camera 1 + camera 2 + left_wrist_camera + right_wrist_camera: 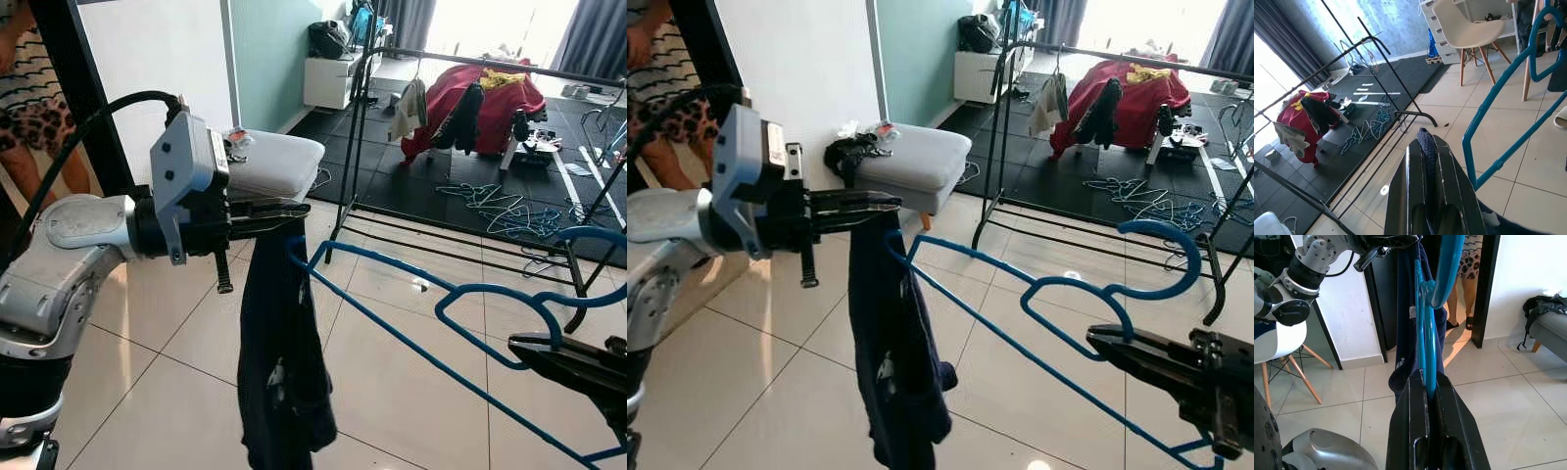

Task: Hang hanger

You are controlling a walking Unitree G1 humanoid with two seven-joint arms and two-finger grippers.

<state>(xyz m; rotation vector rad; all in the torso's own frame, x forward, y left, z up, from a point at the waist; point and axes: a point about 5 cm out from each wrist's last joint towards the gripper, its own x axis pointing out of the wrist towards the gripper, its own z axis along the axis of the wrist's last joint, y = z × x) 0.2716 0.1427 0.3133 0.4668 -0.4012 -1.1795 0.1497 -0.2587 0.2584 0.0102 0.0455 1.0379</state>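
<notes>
Tiled floor (392, 382); right pincer (1107, 338) clamps blue hanger (1019, 294); left pincer (884, 204) pinches dark garment (896, 362).

Blue plastic hanger (441, 304), held slanting across the lower right of the head views, hook (1176, 250) curling toward the right edge, one arm tip meeting a dark navy garment (279, 362) that hangs limp at lower centre. Black clothes rack (470, 59) stands across the upper right.
</notes>
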